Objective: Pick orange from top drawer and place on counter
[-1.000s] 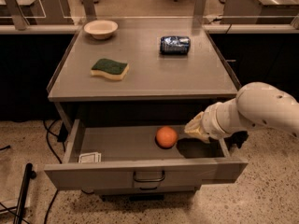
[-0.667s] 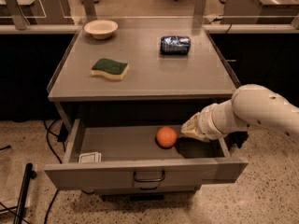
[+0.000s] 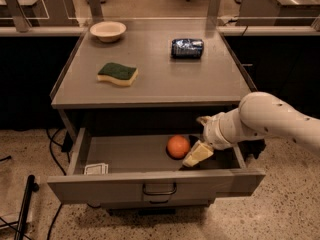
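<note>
Grey top drawer (image 3: 125,156) is pulled out; a smooth round orange (image 3: 178,146) is seen inside (gripper (image 3: 199,138) spread apart just beside it, nothing grasped).

The white smooth-shelled arm (image 3: 270,121) reaches in from the right of the wide shallow grey metal drawer (image 3: 100,186), angled downward, its pale two-finger gripper (image 3: 196,153) lowered inside the drawer's right half, near its front panel.

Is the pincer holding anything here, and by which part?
Nothing visibly held: the pincer sits just right of the orange inside the top drawer.
</note>
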Robot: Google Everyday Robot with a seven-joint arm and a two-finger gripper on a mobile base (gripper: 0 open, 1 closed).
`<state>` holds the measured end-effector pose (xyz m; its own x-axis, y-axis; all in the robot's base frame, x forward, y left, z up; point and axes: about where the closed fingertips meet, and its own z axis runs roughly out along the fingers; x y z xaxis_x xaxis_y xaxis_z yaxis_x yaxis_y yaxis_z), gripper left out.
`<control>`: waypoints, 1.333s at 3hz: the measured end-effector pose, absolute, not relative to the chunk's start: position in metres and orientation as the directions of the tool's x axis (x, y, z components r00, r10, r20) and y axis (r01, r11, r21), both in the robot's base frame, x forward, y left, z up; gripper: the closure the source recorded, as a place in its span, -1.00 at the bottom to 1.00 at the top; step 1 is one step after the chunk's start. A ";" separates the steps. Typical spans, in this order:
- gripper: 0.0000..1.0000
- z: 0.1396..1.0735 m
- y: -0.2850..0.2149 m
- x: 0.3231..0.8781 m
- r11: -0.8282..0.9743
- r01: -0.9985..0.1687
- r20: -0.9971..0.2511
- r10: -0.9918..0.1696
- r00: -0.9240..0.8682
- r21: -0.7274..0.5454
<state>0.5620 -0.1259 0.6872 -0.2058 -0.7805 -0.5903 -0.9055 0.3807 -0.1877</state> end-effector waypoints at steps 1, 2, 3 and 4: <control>-0.78 0.679 -0.118 0.569 0.378 -0.910 -0.600 -0.773 -0.208 -0.172; -0.64 0.661 -0.105 0.577 0.379 -0.915 -0.616 -0.756 -0.220 -0.138; -0.64 0.649 -0.098 0.582 0.378 -0.918 -0.623 -0.748 -0.229 -0.116; -0.64 0.632 -0.088 0.587 0.375 -0.923 -0.625 -0.742 -0.243 -0.086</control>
<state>0.5866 -0.0880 0.6323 -0.2430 -0.7419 -0.6250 -0.9230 0.3750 -0.0862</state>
